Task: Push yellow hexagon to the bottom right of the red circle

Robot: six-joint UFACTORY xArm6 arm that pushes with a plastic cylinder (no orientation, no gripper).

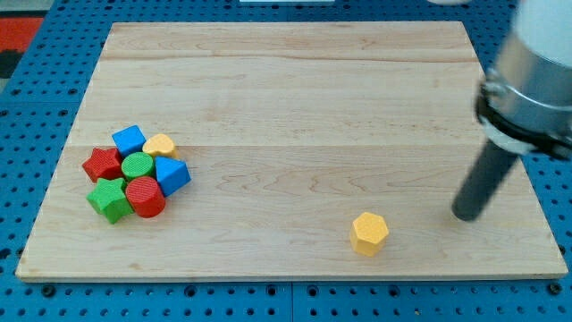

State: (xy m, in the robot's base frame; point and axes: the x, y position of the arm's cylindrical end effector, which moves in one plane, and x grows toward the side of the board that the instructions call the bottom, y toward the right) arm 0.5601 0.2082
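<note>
The yellow hexagon lies alone near the board's bottom edge, right of centre. The red circle sits at the bottom of a tight cluster of blocks at the view's left. My tip rests on the board to the right of the yellow hexagon and slightly above it, about a hundred pixels away, not touching any block. The rod slants up to the arm's grey body at the view's right edge.
The cluster around the red circle holds a blue cube, a yellow block, a red star, a green circle, a blue block and a green star. The wooden board lies on a blue pegboard.
</note>
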